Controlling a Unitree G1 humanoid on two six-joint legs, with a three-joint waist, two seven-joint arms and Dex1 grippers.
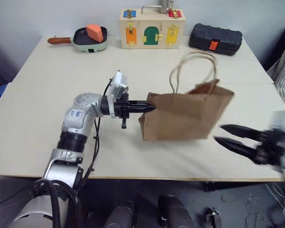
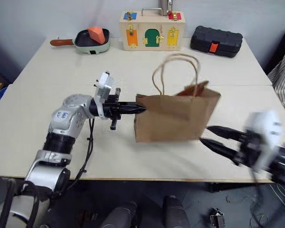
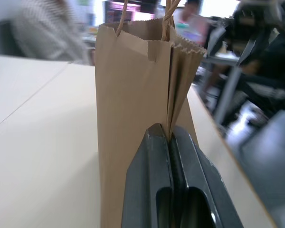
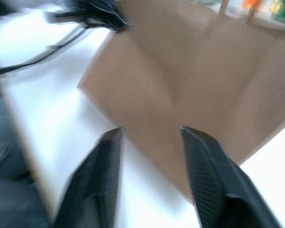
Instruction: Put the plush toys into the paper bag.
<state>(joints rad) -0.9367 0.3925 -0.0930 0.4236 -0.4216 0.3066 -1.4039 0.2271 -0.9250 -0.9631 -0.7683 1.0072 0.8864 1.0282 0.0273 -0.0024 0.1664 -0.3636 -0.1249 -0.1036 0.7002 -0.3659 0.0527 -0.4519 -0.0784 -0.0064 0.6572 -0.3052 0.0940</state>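
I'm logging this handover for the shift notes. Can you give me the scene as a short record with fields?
Paper bag: paper bag upright, tilted, handles up
Left end effector: left end effector shut on the bag's side edge
Right end effector: right end effector open, apart from the bag, holding nothing
Plush toys: none seen on the table
Far edge: pan holding orange wedge block, wooden box, black case

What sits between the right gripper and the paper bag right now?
Nothing visible. The right gripper, open, is just off the paper bag with only bare table between them. The left gripper is shut on the bag's opposite edge.
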